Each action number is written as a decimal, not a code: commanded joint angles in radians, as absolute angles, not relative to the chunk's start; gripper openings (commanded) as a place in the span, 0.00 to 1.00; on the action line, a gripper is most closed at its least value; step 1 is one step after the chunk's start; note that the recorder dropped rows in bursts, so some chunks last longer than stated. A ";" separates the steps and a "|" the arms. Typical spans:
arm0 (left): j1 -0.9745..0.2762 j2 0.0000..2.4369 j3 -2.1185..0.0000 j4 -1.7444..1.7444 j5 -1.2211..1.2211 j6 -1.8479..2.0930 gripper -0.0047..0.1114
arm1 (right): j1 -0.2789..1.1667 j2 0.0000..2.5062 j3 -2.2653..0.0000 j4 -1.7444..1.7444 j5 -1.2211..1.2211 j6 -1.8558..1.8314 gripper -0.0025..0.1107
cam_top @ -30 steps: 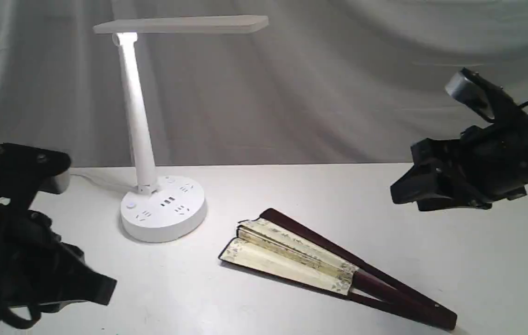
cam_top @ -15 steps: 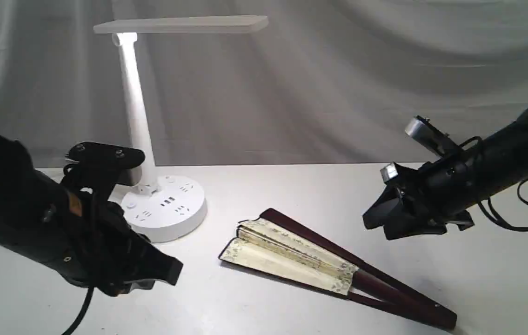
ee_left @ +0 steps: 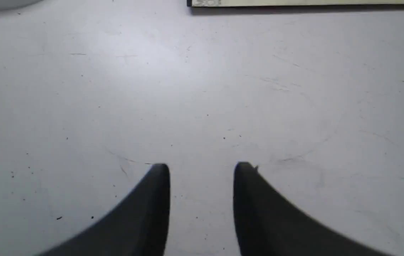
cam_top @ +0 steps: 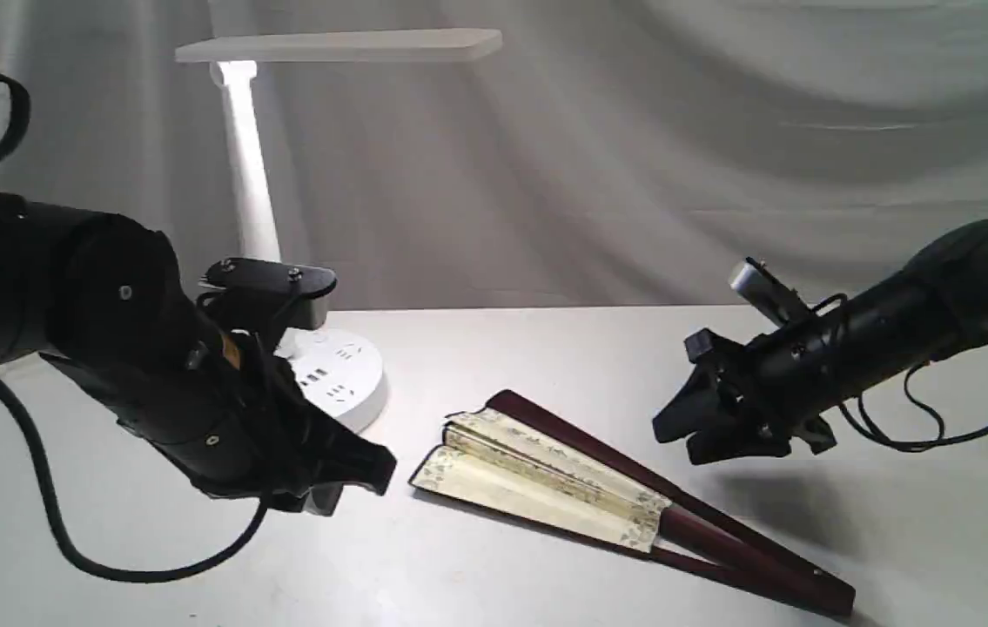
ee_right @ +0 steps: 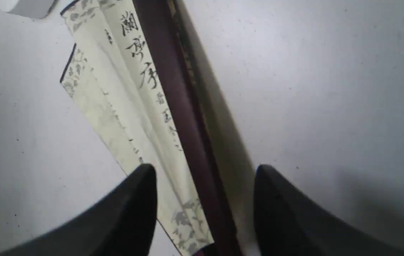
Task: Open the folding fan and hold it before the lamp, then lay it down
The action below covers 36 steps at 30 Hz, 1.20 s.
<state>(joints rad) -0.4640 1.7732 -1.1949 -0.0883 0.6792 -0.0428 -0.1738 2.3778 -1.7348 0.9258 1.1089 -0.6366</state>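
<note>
Folding fan (cam_top: 563,488): barely spread, flat on table (cam_top: 546,348), right of lamp (cam_top: 254,200). Left gripper (ee_left: 202,166): jaws parted, empty, near the leaf end. Right gripper (ee_right: 205,167): jaws partly open, seemingly hovering over the guard.

Bare table (cam_top: 546,348) surrounds fan (cam_top: 546,481); lamp (cam_top: 252,200) stands back left.

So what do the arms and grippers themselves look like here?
Both arms are matte black. The left arm carries a small orange label and a thick black cable looping below; the right arm has thin looped cables and a silver cylinder. The left gripper and right gripper have black tapered fingers.
</note>
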 commanded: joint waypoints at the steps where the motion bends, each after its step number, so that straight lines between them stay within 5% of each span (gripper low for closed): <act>1: -0.469 1.785 -1.204 -0.101 0.674 -0.049 0.30 | -0.170 2.407 -1.742 0.950 1.127 -0.649 0.40; 25: -0.469 1.786 -1.204 -0.101 0.660 -0.049 0.30 | -0.077 2.484 -1.742 1.039 1.104 -0.690 0.40; 36: -0.469 1.786 -1.204 -0.101 0.677 -0.051 0.30 | -0.077 2.484 -1.742 1.039 1.130 -0.690 0.06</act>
